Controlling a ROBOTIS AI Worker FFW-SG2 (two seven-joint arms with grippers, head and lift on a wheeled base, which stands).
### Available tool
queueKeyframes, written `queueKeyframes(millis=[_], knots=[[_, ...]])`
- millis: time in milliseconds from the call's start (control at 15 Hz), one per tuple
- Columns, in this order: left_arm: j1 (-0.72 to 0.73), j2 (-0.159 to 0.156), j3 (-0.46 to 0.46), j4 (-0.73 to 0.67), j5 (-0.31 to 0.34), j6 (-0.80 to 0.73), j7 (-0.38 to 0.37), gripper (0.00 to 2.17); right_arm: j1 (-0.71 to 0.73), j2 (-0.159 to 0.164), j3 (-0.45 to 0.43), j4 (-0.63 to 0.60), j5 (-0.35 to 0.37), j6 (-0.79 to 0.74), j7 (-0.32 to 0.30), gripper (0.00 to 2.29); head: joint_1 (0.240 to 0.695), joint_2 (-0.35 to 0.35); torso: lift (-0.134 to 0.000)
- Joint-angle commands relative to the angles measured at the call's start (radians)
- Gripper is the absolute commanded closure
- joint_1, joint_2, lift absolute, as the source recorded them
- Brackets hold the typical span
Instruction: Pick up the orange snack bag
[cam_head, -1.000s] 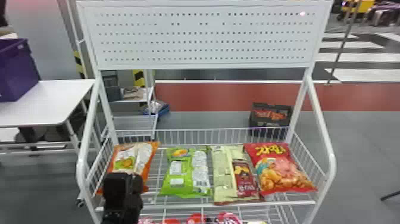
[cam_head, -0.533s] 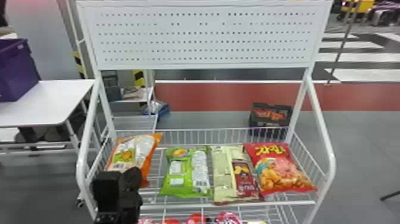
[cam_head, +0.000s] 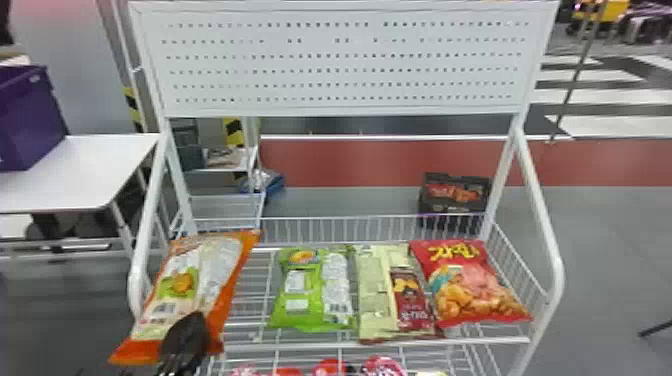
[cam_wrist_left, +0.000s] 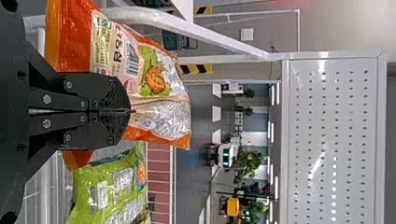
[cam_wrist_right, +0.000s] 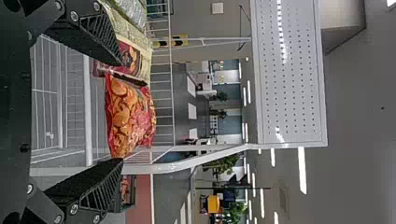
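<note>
Left gripper (cam_head: 189, 330): fingers closed down with the orange snack bag (cam_head: 200, 280) clamped between them. Grip is near the bag's lower end, on the side toward the green bag (cam_head: 310, 295).

Orange bag sits at the left end of the rack's wire shelf (cam_head: 300, 345), tilted, upper end leaning toward the green bag. Lower end sticks out past the shelf's front edge, and the bag overlaps the rack's left side bar (cam_head: 136, 280) in the head view. Can't tell if any part of it touches the shelf.

Right gripper (cam_wrist_right: 121, 112): empty, fingers spread wide apart, facing the shelf by the red bag (cam_head: 470, 295).

3 other bags lie on the same shelf. Left to right: green, cream with a dark red panel (cam_head: 372, 295), red with yellow lettering. Green is apart from orange in the head view; cream and red are side by side at the right end.

Under that, a lower shelf holds some red and pink packs (cam_head: 332, 367). White perforated panel (cam_head: 340, 65) across the top of the rack. 1 white table (cam_head: 85, 175) off to my left with a purple bin (cam_head: 30, 120) on it. 1 black crate (cam_head: 430, 205) on the floor behind the rack.
</note>
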Motion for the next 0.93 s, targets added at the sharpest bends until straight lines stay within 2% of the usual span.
queueKeyframes(millis=[0, 133, 400, 533, 867], knots=[[0.099, 0.015, 0.023, -0.019, -0.013, -0.094, -0.002, 1.35, -0.002, -0.002, 0.003, 0.002, -0.001, 0.000, 0.000, 0.17, 0.499, 0.000, 0.000], [0.168, 0.026, 0.031, -0.028, -0.016, -0.165, -0.002, 1.35, -0.005, -0.002, 0.008, 0.005, -0.001, -0.003, -0.001, 0.17, 0.499, 0.000, 0.000], [0.289, 0.028, 0.046, -0.028, -0.022, -0.349, -0.019, 1.35, -0.005, -0.003, 0.009, 0.005, -0.001, 0.000, 0.000, 0.17, 0.499, 0.000, 0.000], [0.331, 0.028, 0.048, -0.023, -0.050, -0.395, -0.019, 1.35, -0.005, -0.005, 0.009, 0.005, -0.001, 0.000, -0.001, 0.17, 0.499, 0.000, 0.000], [0.362, 0.026, 0.048, 0.032, -0.055, -0.468, -0.036, 1.35, -0.007, -0.006, 0.011, 0.005, -0.002, 0.000, -0.001, 0.17, 0.499, 0.000, 0.000]])
